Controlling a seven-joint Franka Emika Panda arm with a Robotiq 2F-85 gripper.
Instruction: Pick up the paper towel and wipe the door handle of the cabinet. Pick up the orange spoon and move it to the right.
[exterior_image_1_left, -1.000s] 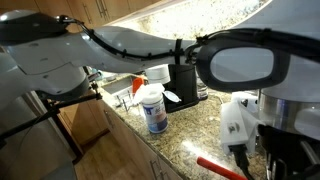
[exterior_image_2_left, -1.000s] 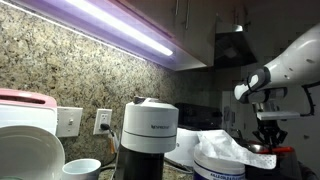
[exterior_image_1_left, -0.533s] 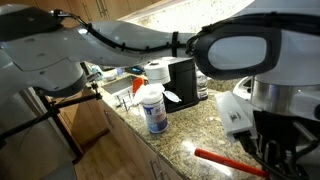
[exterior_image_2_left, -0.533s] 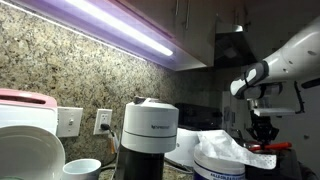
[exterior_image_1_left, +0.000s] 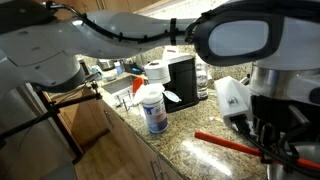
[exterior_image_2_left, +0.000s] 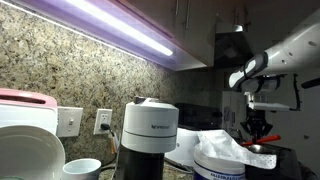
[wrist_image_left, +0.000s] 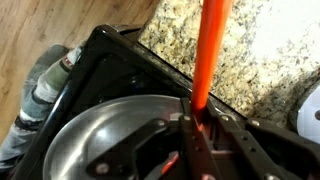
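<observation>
The orange spoon (exterior_image_1_left: 235, 144) hangs level above the granite counter (exterior_image_1_left: 185, 140), with my gripper (exterior_image_1_left: 272, 152) shut on its handle. In the wrist view the spoon (wrist_image_left: 208, 50) runs straight up out of the jaws of the gripper (wrist_image_left: 196, 128), which pinch it from both sides. In an exterior view the gripper (exterior_image_2_left: 257, 133) points down with a bit of the red spoon (exterior_image_2_left: 273, 142) beside it. A white tub of wipes (exterior_image_1_left: 157, 72) stands by the coffee machine. On the wooden cabinet (exterior_image_1_left: 92, 128) below the counter I can make out a handle.
A metal pan (wrist_image_left: 100, 135) on a black stove (wrist_image_left: 112, 58) lies right under the gripper. A white cylinder with a blue label (exterior_image_1_left: 152, 110) and a black coffee machine (exterior_image_1_left: 183, 80) stand on the counter. A white cutting board with a pink edge (exterior_image_2_left: 25, 125) and a mug (exterior_image_2_left: 82, 168) sit close to an exterior camera.
The gripper has risen and drifted sideways with the orange spoon in it; the spoon now hangs higher over the counter. The jaws stayed shut on it.
</observation>
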